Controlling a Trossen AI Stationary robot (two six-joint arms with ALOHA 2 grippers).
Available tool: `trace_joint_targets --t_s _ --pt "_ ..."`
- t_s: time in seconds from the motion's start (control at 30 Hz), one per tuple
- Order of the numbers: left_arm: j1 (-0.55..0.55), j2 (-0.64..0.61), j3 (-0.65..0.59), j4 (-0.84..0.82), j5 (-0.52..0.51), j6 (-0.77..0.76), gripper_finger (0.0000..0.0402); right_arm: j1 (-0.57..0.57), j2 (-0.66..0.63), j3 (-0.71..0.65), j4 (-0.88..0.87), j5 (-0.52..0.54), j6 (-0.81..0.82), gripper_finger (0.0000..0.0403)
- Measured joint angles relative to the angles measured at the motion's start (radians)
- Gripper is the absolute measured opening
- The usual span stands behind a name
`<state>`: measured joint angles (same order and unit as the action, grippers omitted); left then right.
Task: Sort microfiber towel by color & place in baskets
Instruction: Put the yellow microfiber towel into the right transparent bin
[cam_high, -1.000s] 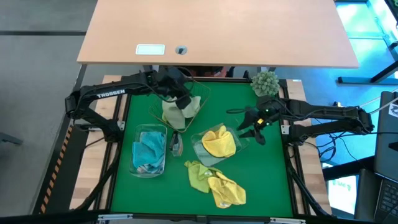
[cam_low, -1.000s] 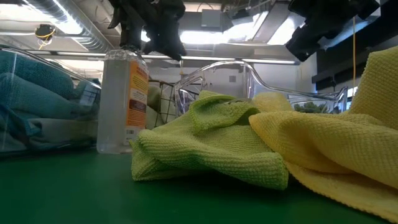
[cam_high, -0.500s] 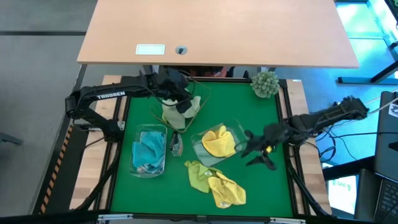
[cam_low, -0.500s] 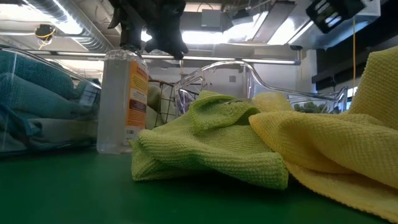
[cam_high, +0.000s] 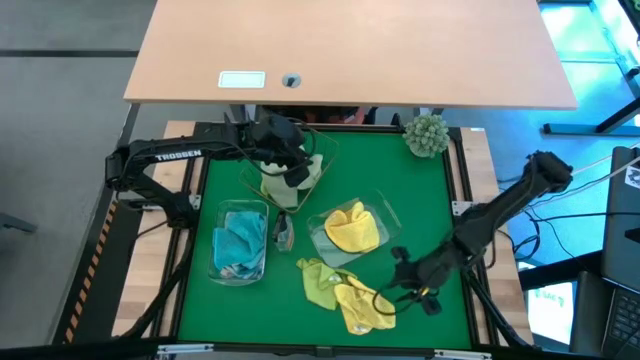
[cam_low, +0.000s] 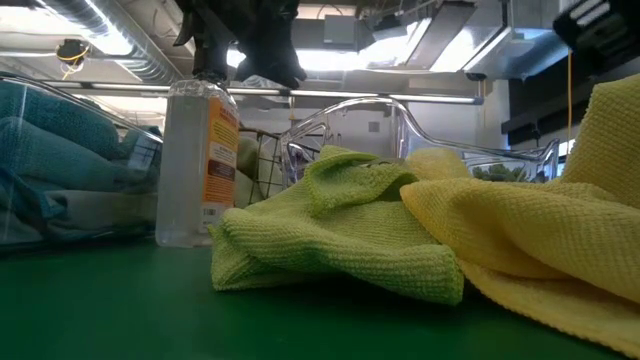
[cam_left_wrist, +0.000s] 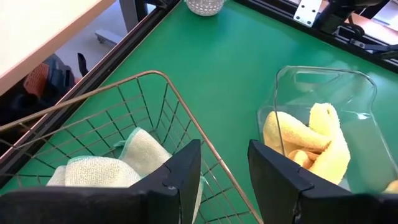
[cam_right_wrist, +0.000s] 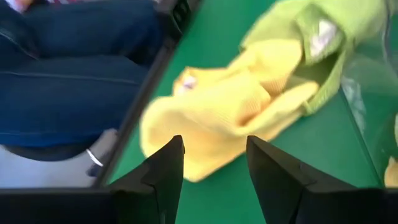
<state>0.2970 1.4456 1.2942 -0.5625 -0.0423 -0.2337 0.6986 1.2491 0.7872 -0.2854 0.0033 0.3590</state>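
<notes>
A loose yellow towel (cam_high: 362, 310) and a lime green towel (cam_high: 318, 278) lie heaped on the green table near its front edge. My right gripper (cam_high: 392, 285) hovers open just right of the yellow towel (cam_right_wrist: 217, 106) and touches nothing. My left gripper (cam_left_wrist: 224, 180) hangs open over the wire mesh basket (cam_high: 300, 172), which holds a pale olive towel (cam_left_wrist: 99, 171). One clear basket (cam_high: 385, 215) holds a yellow towel (cam_high: 352, 230). The other clear basket (cam_high: 222, 262) holds teal towels (cam_high: 238, 240).
A clear bottle (cam_high: 283, 232) stands between the two clear baskets. A fuzzy plant ball (cam_high: 427, 133) sits at the far right corner. A person in jeans (cam_right_wrist: 74, 62) sits beyond the table's front edge. Bare green mat (cam_high: 400, 175) lies at the far right.
My right gripper has swung from beside the yellow-towel basket toward the table's near edge, sinking a little and rolling its wrist. It now points at the loose yellow towel and has stayed open. The towels have not moved.
</notes>
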Motion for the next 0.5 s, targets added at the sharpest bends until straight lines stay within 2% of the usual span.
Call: trace_joint_targets --t_s 0.27,0.5 --pt "0.000 0.000 0.000 0.001 0.000 -0.002 0.0128 0.009 0.139 0.000 0.002 0.057 -0.039 0.0172" --pt "0.000 0.000 0.000 0.002 0.000 -0.027 0.0128 0.008 0.193 0.000 0.071 0.074 -0.116 0.0172"
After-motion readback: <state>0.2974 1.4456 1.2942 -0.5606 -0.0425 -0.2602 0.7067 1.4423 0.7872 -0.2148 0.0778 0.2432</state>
